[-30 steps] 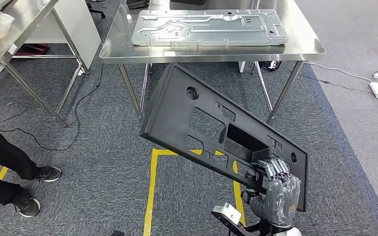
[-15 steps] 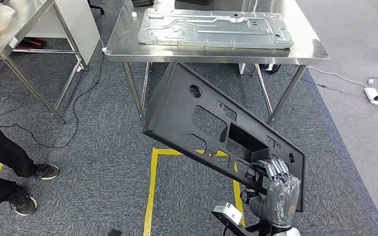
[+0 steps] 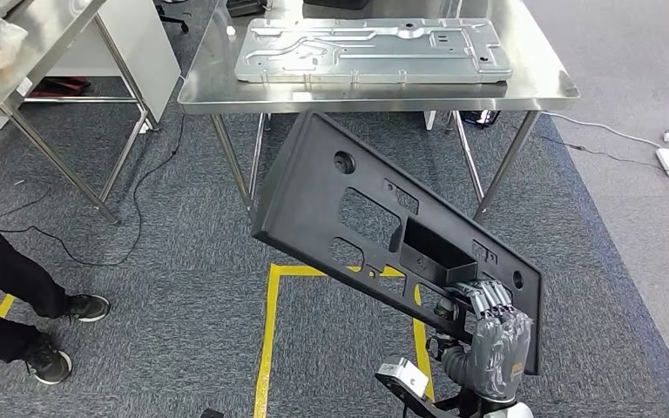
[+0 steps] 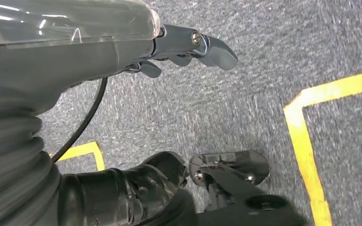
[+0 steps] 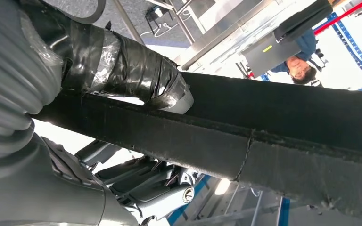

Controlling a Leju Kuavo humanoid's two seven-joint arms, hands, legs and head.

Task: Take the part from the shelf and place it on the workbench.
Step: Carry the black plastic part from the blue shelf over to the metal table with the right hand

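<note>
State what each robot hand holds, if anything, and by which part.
The right hand grips the large black plastic panel at its lower end's edge. The left hand holds nothing.

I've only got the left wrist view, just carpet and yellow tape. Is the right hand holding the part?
Observer: Yes, the right hand grips the black panel by its lower corner, with the panel tilted above the carpet.
Operator: Where's the workbench?
Observer: The steel workbench stands just beyond the panel, with a silver plate lying on it.
Operator: Anyone nearby?
Observer: A person's legs stand off to the robot's left.
</note>
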